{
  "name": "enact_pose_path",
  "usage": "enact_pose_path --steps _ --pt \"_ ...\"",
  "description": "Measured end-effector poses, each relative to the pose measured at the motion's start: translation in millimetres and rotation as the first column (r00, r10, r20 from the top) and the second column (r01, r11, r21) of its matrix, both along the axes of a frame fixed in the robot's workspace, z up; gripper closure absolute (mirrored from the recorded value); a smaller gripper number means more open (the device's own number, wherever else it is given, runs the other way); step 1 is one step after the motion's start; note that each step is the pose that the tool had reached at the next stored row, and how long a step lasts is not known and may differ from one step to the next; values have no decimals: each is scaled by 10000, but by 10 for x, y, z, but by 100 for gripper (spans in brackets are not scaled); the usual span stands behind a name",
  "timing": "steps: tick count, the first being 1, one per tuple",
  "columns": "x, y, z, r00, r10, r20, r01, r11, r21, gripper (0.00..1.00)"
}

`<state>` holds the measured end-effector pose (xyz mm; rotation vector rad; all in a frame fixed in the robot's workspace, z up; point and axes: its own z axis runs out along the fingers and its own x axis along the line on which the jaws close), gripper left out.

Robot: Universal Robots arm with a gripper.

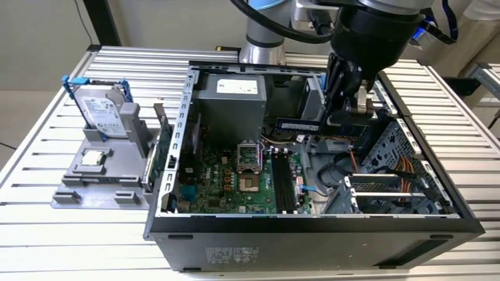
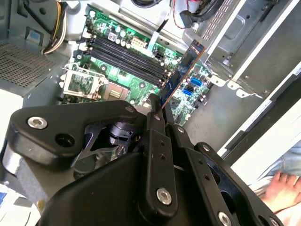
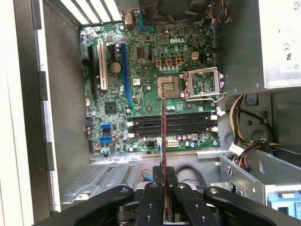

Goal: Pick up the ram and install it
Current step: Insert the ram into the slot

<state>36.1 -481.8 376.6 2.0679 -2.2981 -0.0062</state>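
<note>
The ram (image 1: 299, 125) is a narrow blue stick with dark chips, held level above the open computer case (image 1: 312, 225). My gripper (image 1: 341, 120) is shut on the middle of it. In the first wrist view the ram (image 3: 164, 136) appears edge-on, clamped between the black fingers (image 3: 153, 195), and crosses over the black memory slots (image 3: 188, 123). In the second wrist view the ram (image 2: 182, 75) sticks out from the gripper (image 2: 157, 107) beside the slots (image 2: 124, 56). The stick hangs above the motherboard (image 1: 226, 178), apart from the slots (image 1: 283, 181).
A silver hard drive in a blue bracket (image 1: 102, 111) and a small square CPU chip (image 1: 93, 157) sit on a grey holder (image 1: 100, 190) at the exterior view's left. Inside the case are the power supply (image 1: 230, 99), an open CPU socket (image 1: 247, 159) and a drive cage (image 1: 394, 175). A person's hand (image 2: 282, 186) lies beyond the case.
</note>
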Motion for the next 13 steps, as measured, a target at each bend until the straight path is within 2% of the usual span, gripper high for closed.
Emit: enact_pose_path --steps 4,13 --pt "0 0 0 10000 -62 0 62 10000 -1 100" --pt "1 15 -2 9981 -618 0 618 9981 -5 100"
